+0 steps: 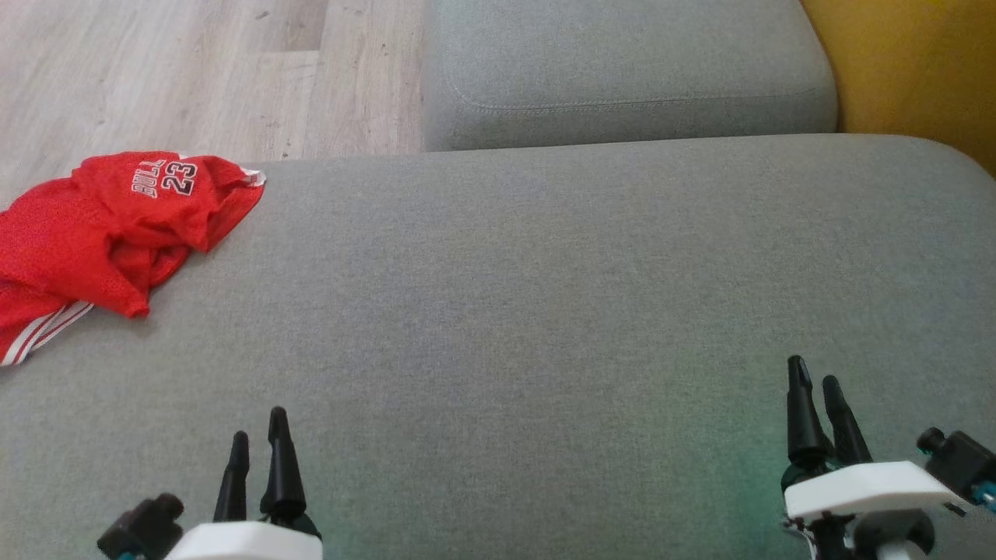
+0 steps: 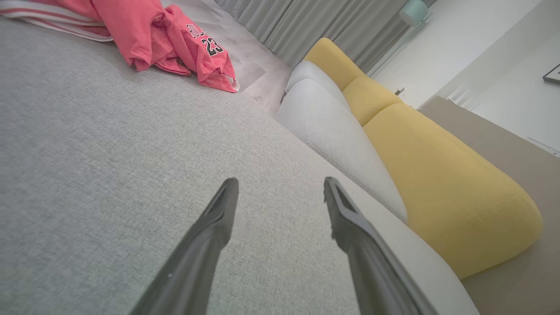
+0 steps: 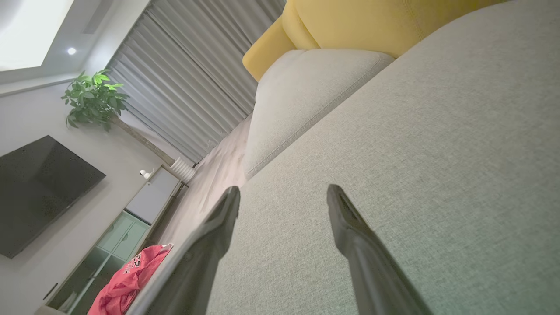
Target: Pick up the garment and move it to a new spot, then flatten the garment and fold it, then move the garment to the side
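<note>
Grey sofa seat [image 1: 545, 311] spreads wide across the head view, and the red jersey [image 1: 117, 225] lies crumpled at its far left corner. White lettering and the number 23 face up near the top of the heap, and red-and-white striped trim shows at its lower left. Both tools are well apart from it.

The left tool [image 1: 258, 424] hangs over the near left of the seat. Its two dark fingers are spread with only bare upholstery between them, as the left wrist view makes plain. The right tool [image 1: 813, 372] stands at the near right, likewise gaping wide and holding nothing.

Beyond the seat a second grey cushion [image 1: 622, 70] butts against its far edge, with a yellow cushion [image 1: 910, 70] to the right and pale wood floor [image 1: 156, 70] to the left. The right wrist view takes in grey curtains [image 3: 188, 78], a potted plant [image 3: 94, 98], a dark television [image 3: 39, 192] on the wall and a pale green cabinet [image 3: 122, 236] below it.
</note>
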You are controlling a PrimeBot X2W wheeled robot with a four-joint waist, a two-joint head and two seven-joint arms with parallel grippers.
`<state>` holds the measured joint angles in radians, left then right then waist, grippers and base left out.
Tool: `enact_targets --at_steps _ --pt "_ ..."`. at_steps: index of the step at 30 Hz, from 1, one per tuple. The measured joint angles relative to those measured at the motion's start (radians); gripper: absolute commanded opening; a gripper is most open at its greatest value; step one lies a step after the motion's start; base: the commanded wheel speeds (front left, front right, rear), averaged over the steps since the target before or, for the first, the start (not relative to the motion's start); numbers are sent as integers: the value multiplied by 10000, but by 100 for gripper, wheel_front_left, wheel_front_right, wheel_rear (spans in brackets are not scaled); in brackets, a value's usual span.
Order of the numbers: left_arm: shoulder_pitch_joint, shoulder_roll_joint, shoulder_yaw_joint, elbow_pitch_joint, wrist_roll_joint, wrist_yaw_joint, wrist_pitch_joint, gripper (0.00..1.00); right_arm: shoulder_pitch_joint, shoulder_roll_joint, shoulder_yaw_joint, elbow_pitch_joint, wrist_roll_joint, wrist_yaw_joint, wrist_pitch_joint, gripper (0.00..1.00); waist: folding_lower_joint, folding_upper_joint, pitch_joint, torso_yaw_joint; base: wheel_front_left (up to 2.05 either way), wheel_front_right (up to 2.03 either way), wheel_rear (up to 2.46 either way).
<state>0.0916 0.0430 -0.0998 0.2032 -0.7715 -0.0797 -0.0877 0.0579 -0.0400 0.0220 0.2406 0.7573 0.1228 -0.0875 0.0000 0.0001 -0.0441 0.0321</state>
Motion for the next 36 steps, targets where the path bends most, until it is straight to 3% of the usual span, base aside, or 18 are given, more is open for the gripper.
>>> enact_targets --at_steps 36 --pt "453 21 -577 94 3827 90 -1032 100 171 -6 667 226 -4406 0 -1028 100 0 0 -130 38 0 0 0"
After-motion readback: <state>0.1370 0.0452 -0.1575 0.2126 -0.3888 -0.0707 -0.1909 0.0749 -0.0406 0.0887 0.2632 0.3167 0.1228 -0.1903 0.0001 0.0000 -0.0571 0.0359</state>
